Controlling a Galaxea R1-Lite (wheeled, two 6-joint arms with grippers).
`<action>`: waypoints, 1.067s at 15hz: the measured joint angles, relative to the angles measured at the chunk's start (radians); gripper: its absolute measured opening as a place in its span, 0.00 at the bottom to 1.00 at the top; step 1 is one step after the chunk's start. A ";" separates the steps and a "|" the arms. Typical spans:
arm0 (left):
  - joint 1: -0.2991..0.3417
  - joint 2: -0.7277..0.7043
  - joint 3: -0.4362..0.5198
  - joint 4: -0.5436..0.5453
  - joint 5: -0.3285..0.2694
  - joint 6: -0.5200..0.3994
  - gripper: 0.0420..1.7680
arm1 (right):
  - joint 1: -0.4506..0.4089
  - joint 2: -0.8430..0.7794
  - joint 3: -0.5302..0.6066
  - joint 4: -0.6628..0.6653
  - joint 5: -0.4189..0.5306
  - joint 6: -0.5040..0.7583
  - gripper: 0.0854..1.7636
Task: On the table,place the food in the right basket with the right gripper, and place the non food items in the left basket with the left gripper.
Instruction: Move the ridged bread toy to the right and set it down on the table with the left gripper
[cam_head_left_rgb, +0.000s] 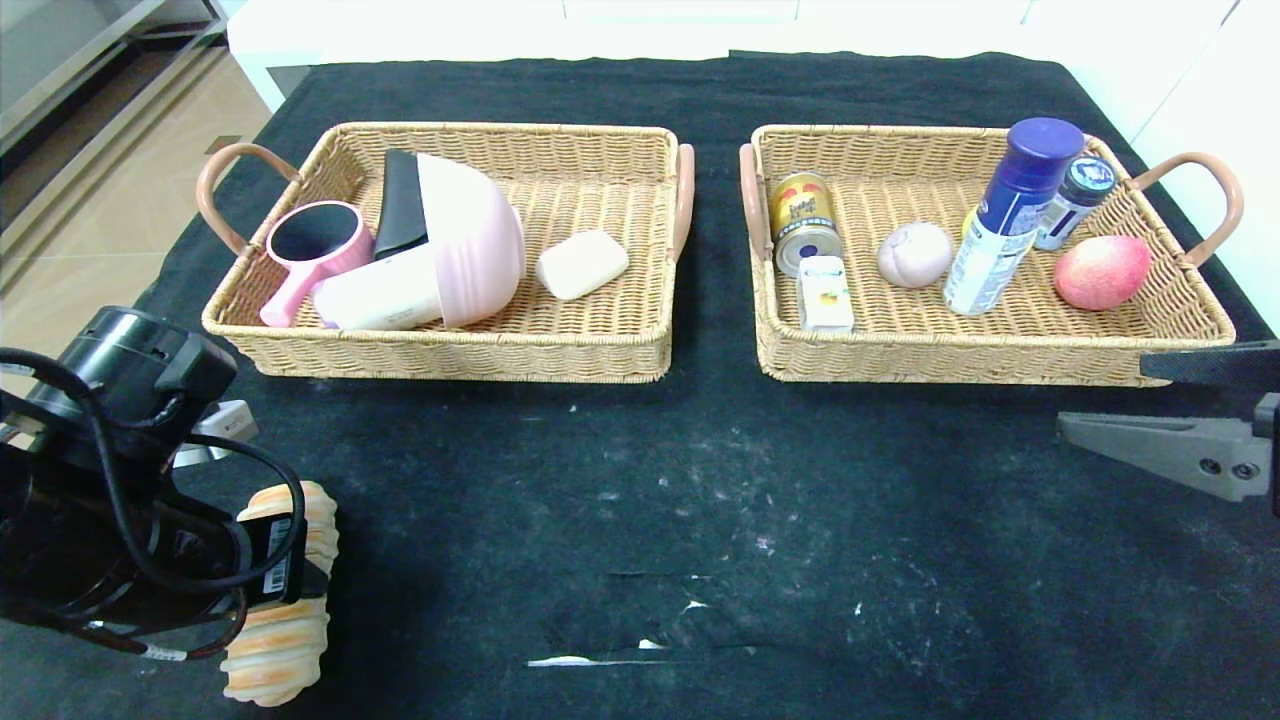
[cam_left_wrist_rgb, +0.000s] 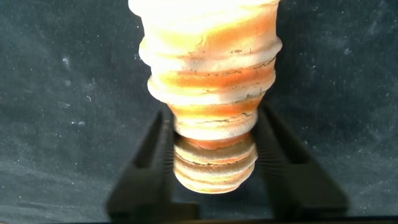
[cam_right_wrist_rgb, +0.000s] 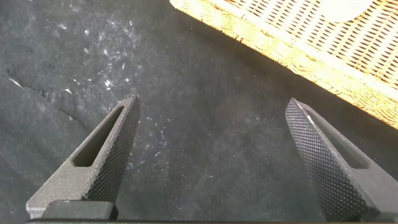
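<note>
A: Where do we find the left gripper (cam_left_wrist_rgb: 214, 163)?

B: Lower left of the head view, down over the ridged bread roll (cam_head_left_rgb: 283, 600) on the black table (cam_head_left_rgb: 640, 480). Its fingers (cam_left_wrist_rgb: 144, 168) flank the roll's narrow end, clenched against it.

A: And the right gripper (cam_right_wrist_rgb: 211, 155)?

B: At the right edge, jaws spread wide with nothing between them, just in front of the right basket (cam_head_left_rgb: 985, 355). We see the left basket (cam_head_left_rgb: 450, 355) at upper left.
</note>
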 joint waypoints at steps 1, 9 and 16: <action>0.000 0.000 0.000 0.000 0.000 0.000 0.31 | 0.000 0.000 0.000 0.000 0.000 0.000 0.97; -0.001 -0.005 0.001 0.001 -0.001 0.000 0.15 | 0.000 0.000 0.000 0.000 0.000 0.000 0.97; -0.002 -0.011 -0.010 0.001 -0.001 0.001 0.14 | 0.000 0.000 0.000 0.000 0.000 0.000 0.97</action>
